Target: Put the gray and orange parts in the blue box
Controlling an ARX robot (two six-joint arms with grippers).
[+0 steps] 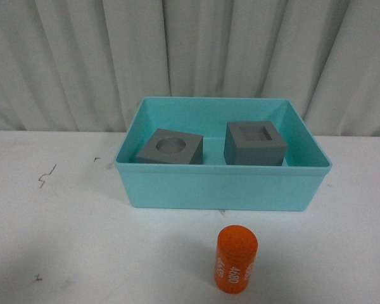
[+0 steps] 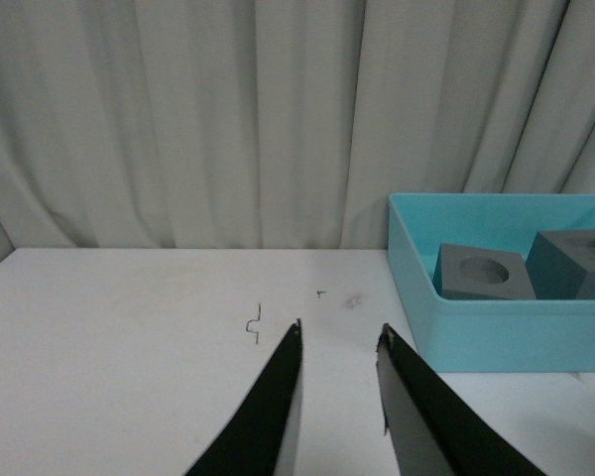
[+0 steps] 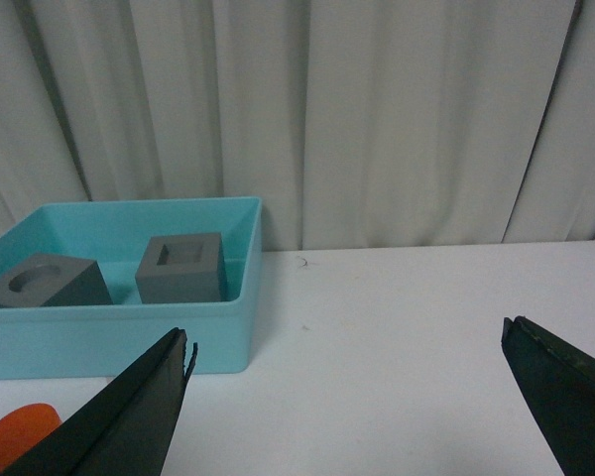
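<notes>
The blue box (image 1: 218,190) sits mid-table. Inside it lie two gray cubes: one with a round recess (image 1: 171,147) on the left, one with a square recess (image 1: 254,144) on the right. An orange cylinder (image 1: 235,259) with white digits stands upright on the table in front of the box. Neither arm shows in the front view. My left gripper (image 2: 339,332) is open over bare table to the left of the box (image 2: 506,332). Wide open, my right gripper (image 3: 347,337) hangs to the right of the box (image 3: 119,342), and the orange cylinder (image 3: 20,431) peeks beside one finger.
A pale pleated curtain (image 1: 190,57) closes off the back of the white table (image 1: 57,215). Small dark scratch marks (image 1: 46,176) dot the table left of the box.
</notes>
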